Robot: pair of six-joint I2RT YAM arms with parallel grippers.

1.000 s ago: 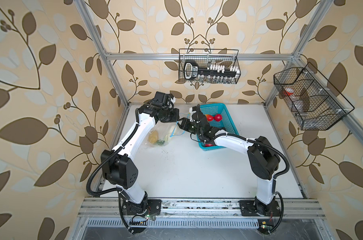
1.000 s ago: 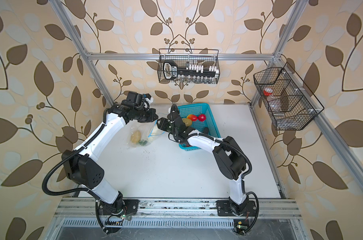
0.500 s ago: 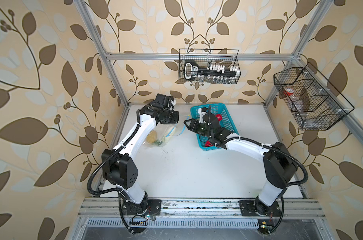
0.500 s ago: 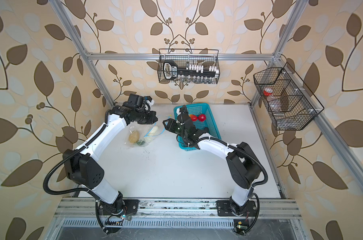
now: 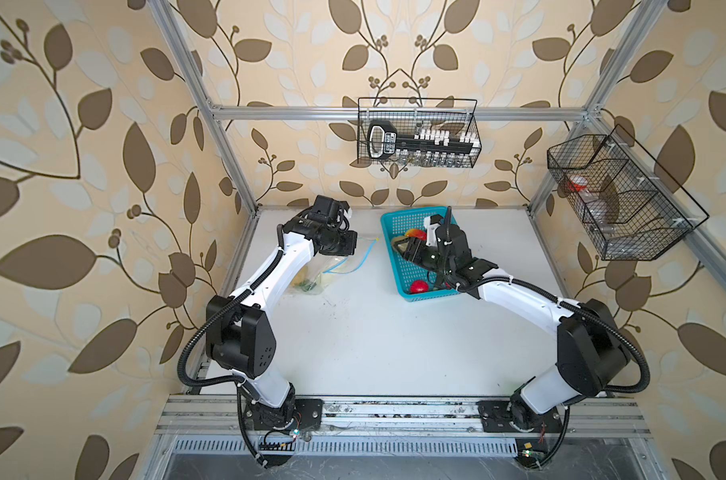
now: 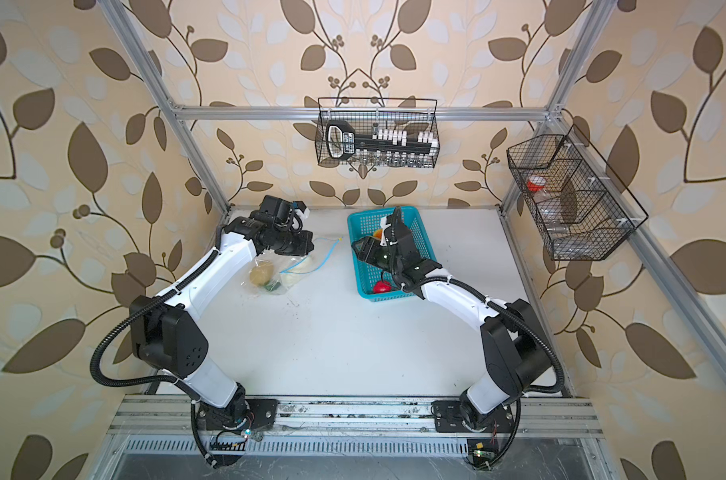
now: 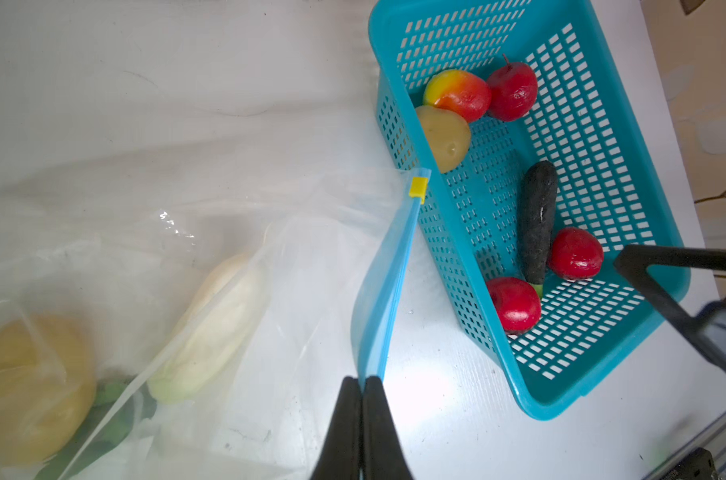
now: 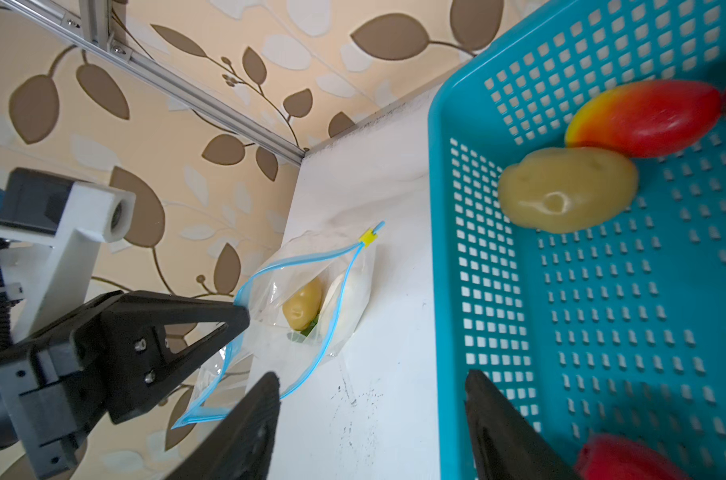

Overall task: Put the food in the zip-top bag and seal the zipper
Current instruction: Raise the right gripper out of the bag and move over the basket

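Note:
The clear zip-top bag point(image 5: 326, 272) lies left of the basket with its mouth held up. My left gripper point(image 7: 363, 380) is shut on the blue zipper point(image 7: 388, 282), whose yellow slider point(image 7: 418, 187) sits at the far end. Inside the bag are a potato point(image 7: 29, 386), the white vegetable point(image 7: 216, 328) and green leaves point(image 7: 112, 415). Other food lies in the turquoise basket point(image 7: 594, 374): a potato point(image 8: 569, 195), a red-yellow fruit point(image 8: 643, 118), the eggplant point(image 7: 535, 220) and red fruits point(image 7: 575, 253). My right gripper point(image 8: 373, 376) is open and empty, straddling the basket's left wall.
A black wire basket point(image 5: 417, 133) hangs on the back wall, another point(image 5: 619, 199) on the right wall. Aluminium frame posts point(image 5: 232, 166) stand at the table's back corners. The left arm's camera mount point(image 8: 62, 220) is close to my right gripper.
My right gripper has drawn back from the bag's mouth toward the basket and opened wider. The left gripper keeps its hold on the zipper strip.

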